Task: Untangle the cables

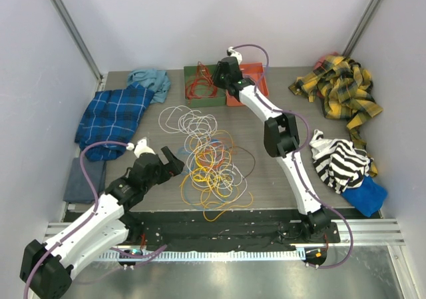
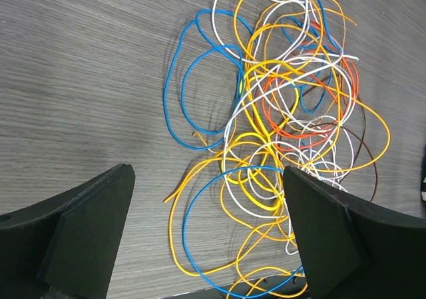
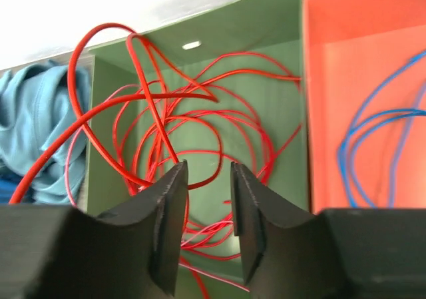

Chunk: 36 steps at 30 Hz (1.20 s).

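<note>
**Right arm.** Your right gripper [image 3: 206, 206] is narrowly parted and holds nothing. It hangs over the green tray [image 3: 279, 79] at the table's far edge. The red cables [image 3: 143, 92] lie coiled in that tray. One loop shows through the gap between the jaws, and you cannot tell whether it touches either one. One strand arches over the tray's left wall. The orange tray [image 3: 359, 59] stands just beside the green one, on its right, with a blue cable [image 3: 353, 152] inside.

**Left arm.** Your left gripper [image 2: 206, 239] is spread wide and empty, near the table's [image 1: 279, 112] near edge. It hovers at the left side of the tangle [image 1: 210, 162].

**Tangle.** It lies mid-table, nearer the near edge. Yellow, orange, white, blue and red strands are looped through one another, with a dark brown strand on its right side. White loops [image 1: 183, 119] trail from it toward the far edge.

**Surroundings.**
- A blue plaid cloth [image 1: 113, 116] and a teal cloth [image 1: 152, 79] lie along the left side.
- A yellow plaid cloth [image 1: 339, 89] fills the far right corner.
- A striped cloth [image 1: 339, 159] lies against the right edge, with a plain blue cloth [image 1: 369, 196] nearer you.
</note>
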Available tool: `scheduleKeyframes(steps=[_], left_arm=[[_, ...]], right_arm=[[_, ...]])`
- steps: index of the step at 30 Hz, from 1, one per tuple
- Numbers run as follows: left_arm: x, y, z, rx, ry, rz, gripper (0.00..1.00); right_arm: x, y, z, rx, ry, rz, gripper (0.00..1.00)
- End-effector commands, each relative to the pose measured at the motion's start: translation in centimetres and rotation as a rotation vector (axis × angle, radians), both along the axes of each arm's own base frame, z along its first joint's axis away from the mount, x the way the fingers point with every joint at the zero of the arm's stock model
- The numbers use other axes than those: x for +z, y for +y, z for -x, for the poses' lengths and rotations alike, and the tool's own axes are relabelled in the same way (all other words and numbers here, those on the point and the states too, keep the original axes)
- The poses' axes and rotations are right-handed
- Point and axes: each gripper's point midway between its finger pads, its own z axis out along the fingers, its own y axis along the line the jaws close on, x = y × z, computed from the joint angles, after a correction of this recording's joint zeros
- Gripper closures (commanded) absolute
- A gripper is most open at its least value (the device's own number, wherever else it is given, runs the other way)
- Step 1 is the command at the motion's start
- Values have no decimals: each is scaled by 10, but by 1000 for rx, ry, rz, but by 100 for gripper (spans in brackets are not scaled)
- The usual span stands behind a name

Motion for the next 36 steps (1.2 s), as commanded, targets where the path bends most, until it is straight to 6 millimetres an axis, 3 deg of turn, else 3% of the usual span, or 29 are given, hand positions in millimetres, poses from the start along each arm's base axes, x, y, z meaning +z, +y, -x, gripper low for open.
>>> scheduleKeyframes(steps=[1, 2, 6, 10, 12, 13, 14, 16, 17, 23, 29, 36], left_arm=[[9, -3, -6, -1, -35, 19, 0], [10, -3, -6, 1, -37, 21, 0], [11, -4, -6, 2, -41, 29, 0], [12, -6, -7, 2, -38, 38, 0], [12, -7, -8, -2, -34, 36, 0], [13, -8, -8, -3, -36, 43, 0], [13, -9, -8, -6, -36, 42, 0], [14, -9, -8, -3, -38, 46, 0], [13, -8, -8, -3, -35, 45, 0], [10, -11, -7, -8, -27, 53, 0], [9, -11, -7, -6, -22, 54, 0], [8, -10, -7, -5, -23, 52, 0]], right_arm=[[76, -15, -3, -60, -147, 34, 58], [93, -20, -1, -67, -172, 39, 56], [126, -30, 5, -87, -216, 66, 53], [136, -43, 13, -102, -215, 89, 52], [122, -50, 18, -108, -184, 111, 52], [130, -55, 20, -116, -190, 109, 52], [112, -58, 24, -115, -157, 125, 51], [119, -67, 29, -127, -165, 121, 52], [102, -71, 35, -125, -133, 138, 52], [81, -79, 52, -126, -117, 138, 52], [77, -88, 52, -146, -118, 156, 52], [62, -114, 45, -199, -85, 126, 52]])
